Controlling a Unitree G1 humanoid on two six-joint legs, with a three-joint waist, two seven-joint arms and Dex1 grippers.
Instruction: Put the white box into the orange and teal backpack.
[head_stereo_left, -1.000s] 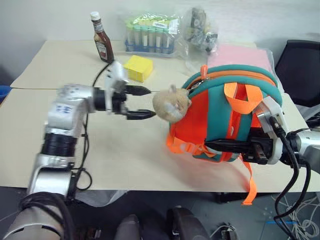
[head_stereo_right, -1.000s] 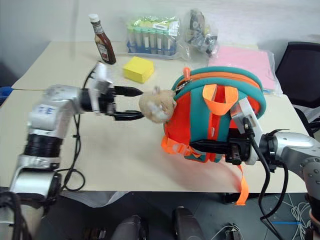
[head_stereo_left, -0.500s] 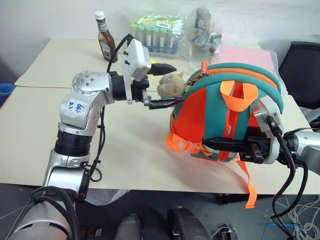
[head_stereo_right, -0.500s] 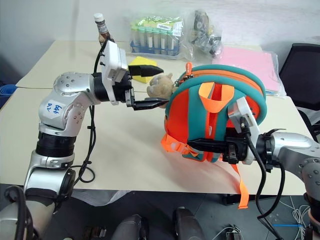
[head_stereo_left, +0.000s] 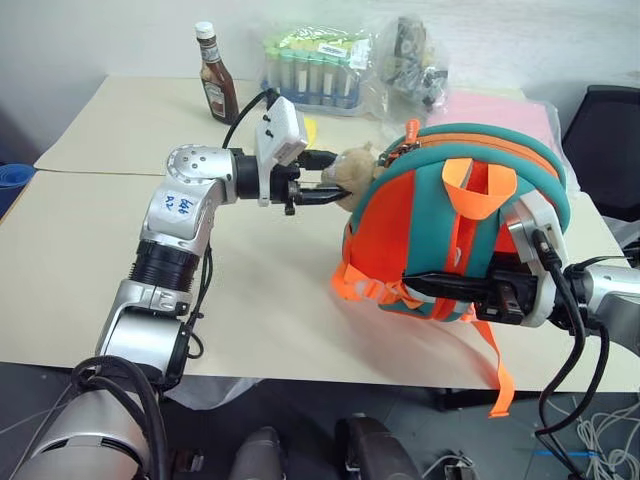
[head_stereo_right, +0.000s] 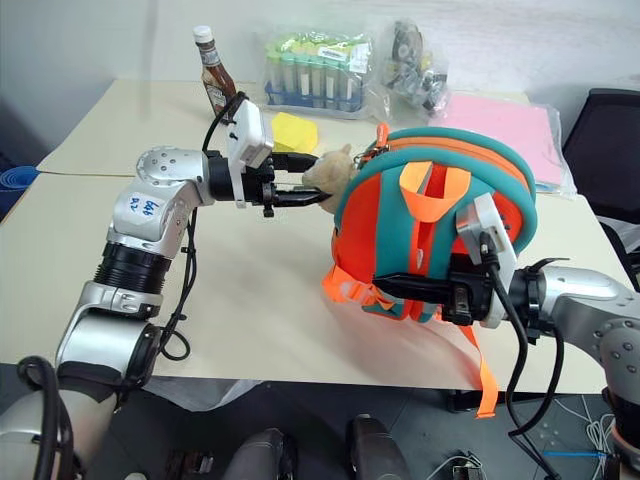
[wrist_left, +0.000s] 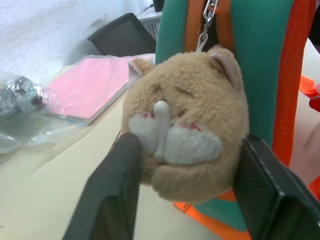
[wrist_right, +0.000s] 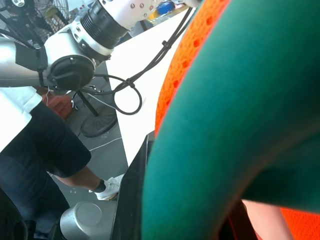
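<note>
A: What is the left end effector (wrist_left: 186, 165) doing?

B: Its two black fingers (wrist_left: 111, 195) sit either side of the tan plush charm (head_stereo_left: 357, 170) and touch it on both flanks, so it is pinching the toy. The charm hangs by a small chain from the zipper at the top left of the orange and teal backpack (head_stereo_left: 455, 230). Judging by that, the grip is probably a way to pull the zipper and open the bag.

A: And the right end effector (head_stereo_left: 432, 289)?

B: It is closed on the backpack's near side, low down by the teal padding and orange straps. That looks like a brace, keeping the bag upright on the surface (head_stereo_left: 270, 290) while the other arm works at the zipper.

A: Is the bag open?

B: The zipper line along the top looks closed, so nothing can be said about what is inside.

A: Where is the white box?

B: It cannot be made out on the surface. Farther back stand a ketchup bottle (head_stereo_left: 215, 86), a rack of capped tubes (head_stereo_left: 318, 70), a clear bag with dark items (head_stereo_left: 408, 55), and a yellow block (head_stereo_right: 290, 132) just behind the left arm. A pink folder (head_stereo_right: 505, 125) lies at far right.
</note>
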